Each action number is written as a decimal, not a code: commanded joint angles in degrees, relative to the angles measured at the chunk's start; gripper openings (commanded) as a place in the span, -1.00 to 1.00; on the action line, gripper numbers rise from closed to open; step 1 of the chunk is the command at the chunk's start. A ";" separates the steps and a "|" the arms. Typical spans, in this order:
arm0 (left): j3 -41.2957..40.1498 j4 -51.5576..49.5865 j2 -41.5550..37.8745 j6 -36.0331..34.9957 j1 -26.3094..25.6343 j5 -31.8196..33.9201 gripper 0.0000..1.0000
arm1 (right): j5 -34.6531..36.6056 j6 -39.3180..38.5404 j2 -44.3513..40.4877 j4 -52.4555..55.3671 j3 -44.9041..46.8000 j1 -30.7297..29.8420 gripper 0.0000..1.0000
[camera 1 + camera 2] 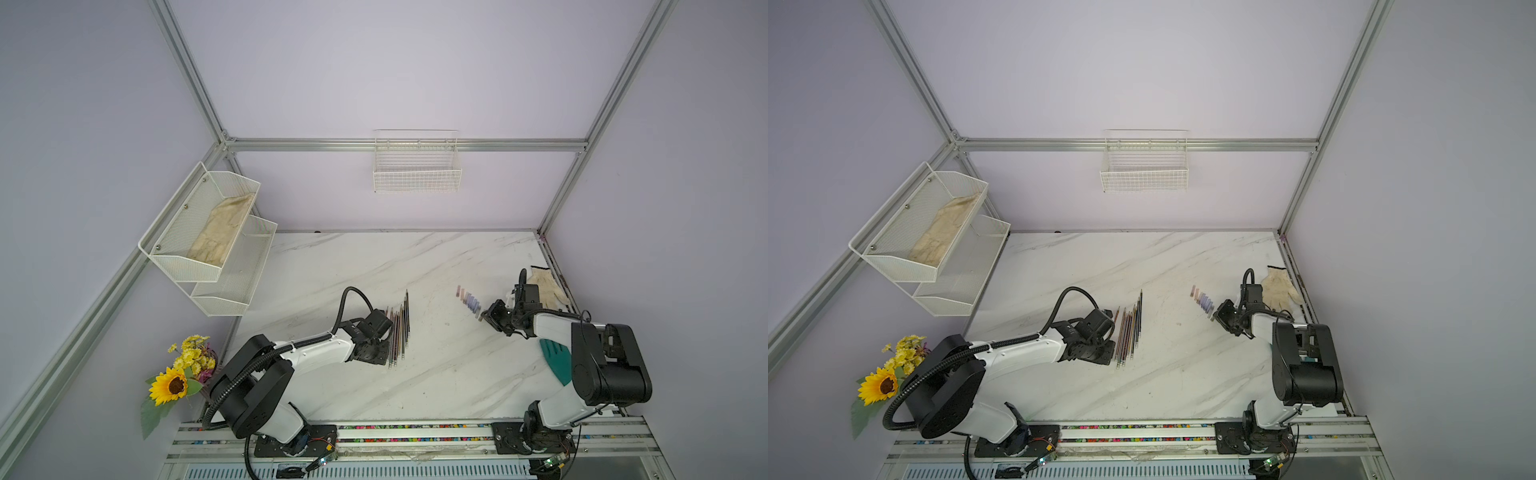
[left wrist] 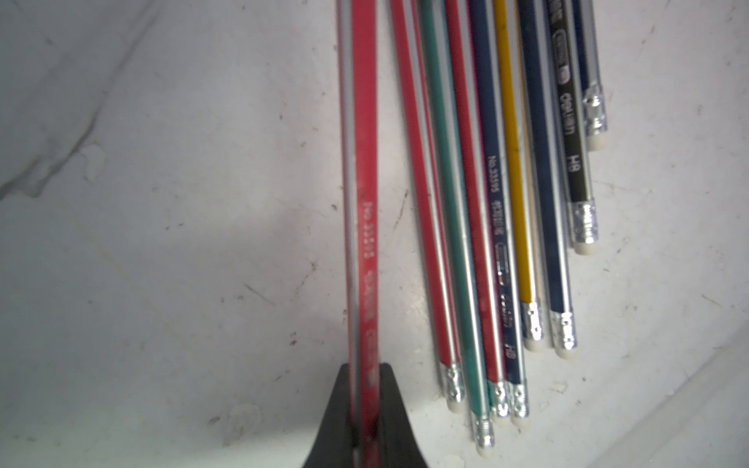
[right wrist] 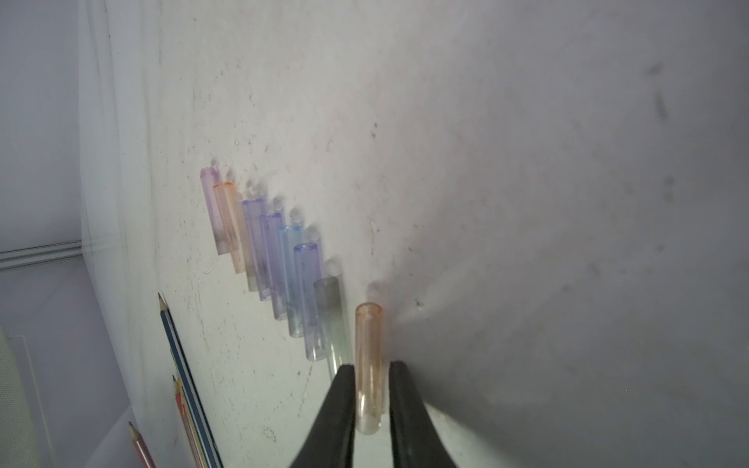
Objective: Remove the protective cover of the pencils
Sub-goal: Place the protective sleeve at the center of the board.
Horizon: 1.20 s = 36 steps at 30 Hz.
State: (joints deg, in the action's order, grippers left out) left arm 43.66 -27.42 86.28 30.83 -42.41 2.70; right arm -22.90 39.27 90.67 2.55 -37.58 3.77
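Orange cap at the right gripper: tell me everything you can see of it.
The orange cap is a short, translucent, pale-orange tube, plastic by its look, with faint smudges inside. It lies flat on the white marble table, at the end of a slanted row of similar caps, close beside a grey one. It sits between the black fingers of the right gripper. One seems to touch it and a sliver of gap shows at the other, so it looks unclamped.

Both top views high, looking down, sharing whole table [image 1: 353, 266] [image 1: 1084, 266]; wrist views close over it.
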 commanded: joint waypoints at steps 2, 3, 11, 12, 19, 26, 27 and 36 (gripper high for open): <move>2.55 -0.89 0.39 -0.59 0.20 -2.17 -0.87 | 0.15 -0.77 1.52 1.69 1.83 0.26 -0.59; 2.53 -0.89 0.21 -0.59 0.14 -2.25 -0.84 | 0.06 -0.77 1.52 1.57 1.90 0.27 -0.58; 2.98 -0.98 -0.07 -0.68 0.21 -2.70 -0.61 | -0.92 -0.68 1.61 1.05 2.25 0.36 -0.59; 2.96 -1.01 -0.07 -0.68 0.15 -2.70 -0.61 | -0.92 -0.68 1.69 1.05 2.25 0.36 -0.59; 3.12 -0.95 -0.91 -0.34 0.14 -3.03 -0.63 | -1.69 -0.68 1.84 0.71 2.28 0.45 -0.59; 3.13 -0.62 -3.13 0.26 0.22 -3.66 -0.63 | -2.15 -0.69 1.62 0.36 2.75 0.54 -0.60; 3.10 -0.36 -3.29 0.41 0.15 -3.88 -0.63 | -2.23 -0.68 1.53 0.28 2.86 0.54 -0.60; 2.19 1.29 -4.52 1.44 0.18 -5.04 -0.62 | -2.55 -0.78 0.91 0.35 2.87 0.71 -0.60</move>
State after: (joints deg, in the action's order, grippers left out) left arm 43.72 -27.66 83.46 31.09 -42.39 -1.28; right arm -26.22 39.11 91.09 0.05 -36.40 4.14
